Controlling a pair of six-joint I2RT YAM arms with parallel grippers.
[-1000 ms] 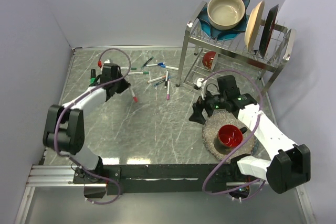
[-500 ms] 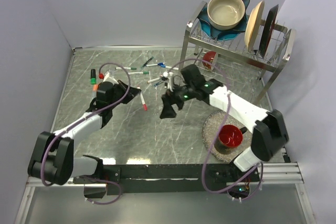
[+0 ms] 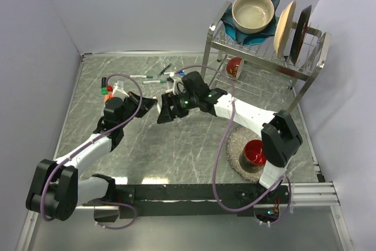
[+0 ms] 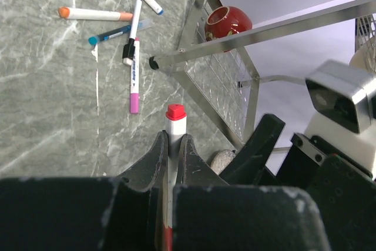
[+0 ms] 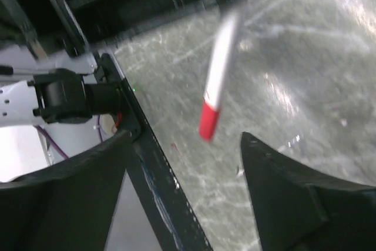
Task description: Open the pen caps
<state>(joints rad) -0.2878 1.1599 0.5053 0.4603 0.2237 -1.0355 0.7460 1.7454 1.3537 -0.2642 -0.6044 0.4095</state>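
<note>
Red marker lined up, cap not pulled yet

Your left gripper (image 4: 174, 144) is clamped tight on a white marker (image 4: 174, 129) mid-frame in the top view. Its red cap (image 5: 208, 123) is on, just ahead of your right gripper (image 5: 185, 136), whose jaws stand wide and touch nothing. What look like loose caps (image 3: 107, 90) sit upper left, so probably some are done. Several capped markers (image 4: 94, 13) near the dish rack (image 4: 194, 33) are left.

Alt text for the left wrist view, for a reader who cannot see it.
The left claw is shut on a white marker, its red cap at the near end. Beyond, loose markers lie on the marble table beside a metal rack holding a red bowl.
</note>
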